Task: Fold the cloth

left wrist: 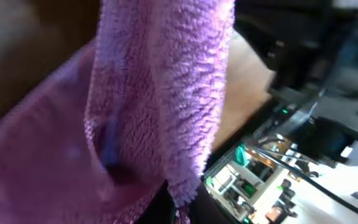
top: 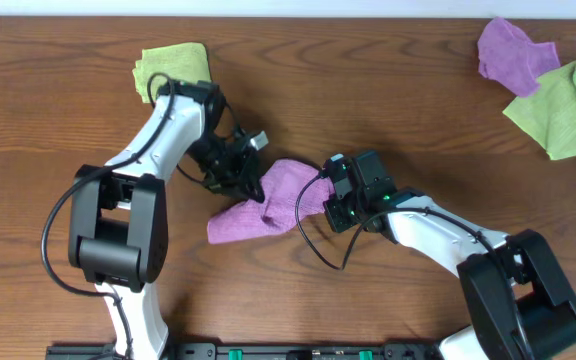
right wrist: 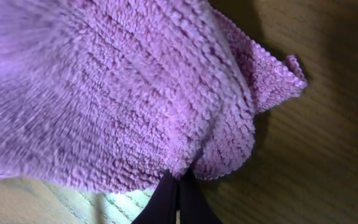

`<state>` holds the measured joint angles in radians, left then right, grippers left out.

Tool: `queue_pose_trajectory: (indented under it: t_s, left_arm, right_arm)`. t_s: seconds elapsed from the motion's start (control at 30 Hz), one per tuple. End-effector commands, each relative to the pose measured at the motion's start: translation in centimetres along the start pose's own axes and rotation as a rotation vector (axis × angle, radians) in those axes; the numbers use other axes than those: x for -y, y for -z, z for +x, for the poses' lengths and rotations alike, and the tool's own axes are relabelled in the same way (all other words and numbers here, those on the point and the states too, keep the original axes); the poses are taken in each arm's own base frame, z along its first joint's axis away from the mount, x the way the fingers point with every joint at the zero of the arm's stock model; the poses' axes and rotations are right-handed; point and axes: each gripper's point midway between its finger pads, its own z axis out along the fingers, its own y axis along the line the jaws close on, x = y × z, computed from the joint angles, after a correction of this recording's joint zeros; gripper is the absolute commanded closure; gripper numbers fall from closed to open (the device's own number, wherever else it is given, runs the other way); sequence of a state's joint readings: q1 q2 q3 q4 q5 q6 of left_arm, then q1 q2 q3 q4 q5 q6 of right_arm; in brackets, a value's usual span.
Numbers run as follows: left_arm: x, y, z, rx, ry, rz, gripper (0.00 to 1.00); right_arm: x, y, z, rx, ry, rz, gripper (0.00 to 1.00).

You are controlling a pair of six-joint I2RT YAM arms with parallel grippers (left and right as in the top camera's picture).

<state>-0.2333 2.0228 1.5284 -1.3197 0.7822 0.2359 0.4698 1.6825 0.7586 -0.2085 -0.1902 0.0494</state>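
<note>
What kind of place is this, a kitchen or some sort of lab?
Probably a robot lab bench: a left arm and right arm mounted at a wooden table, both holding a purple cloth, with spare cloths set aside.

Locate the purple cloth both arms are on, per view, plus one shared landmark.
Overhead: cloth at table centre, between left gripper and right gripper.
Left wrist: cloth fills the left and centre, top to bottom.
Right wrist: cloth fills the upper left, one corner poking right.
Shared landmark: the wooden table, brown beside the cloth in every view.
</note>
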Motion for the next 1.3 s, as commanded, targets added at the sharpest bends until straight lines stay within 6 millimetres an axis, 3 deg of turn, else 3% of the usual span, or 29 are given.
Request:
queue_pose_trajectory:
  t_s: [0.0,0.17,0.3,0.5,0.7,0.8,0.97,1.13,1.27]
  left_arm:
    - [2.2,0.0,0.9,-0.038,-0.017,0.016,0.89]
    - [5.5,-2.4,3.7,-0.174,-0.051,0.034,0.94]
    - [7.2,-4.4,5.4,-0.249,-0.11,-0.004,0.94]
    - [3.0,-3.9,6.7,-0.3,-0.097,-0.369,0.94]
    - [2.0,-3.5,6.1,-0.282,-0.107,-0.42,0.94]
    - [2.4,-3.9,6.1,-0.273,-0.084,-0.41,0.94]
    - [5.4,-5.7,7.0,-0.3,-0.1,-0.296,0.94]
    - [6.8,-6.4,8.1,-0.318,-0.077,-0.3,0.82]
    - [7.9,-5.6,8.4,-0.275,-0.112,-0.295,0.77]
  right_arm:
    - [0.9,-0.6,1.3,-0.037,-0.017,0.056,0.98]
    - [1.0,-0.6,0.4,-0.003,-0.013,0.064,0.98]
    - [2.6,-0.4,0.3,0.009,-0.072,0.136,0.99]
    - [5.5,0.2,0.2,0.024,-0.178,0.171,0.99]
    - [7.0,0.5,-0.1,0.042,-0.213,0.187,0.99]
    - [7.2,0.6,-0.6,0.063,-0.214,0.189,0.99]
    - [7.2,0.6,-1.2,0.09,-0.21,0.189,0.98]
    - [7.3,0.7,-1.3,0.095,-0.206,0.192,0.98]
    - [7.5,0.7,-1.4,0.097,-0.211,0.198,0.99]
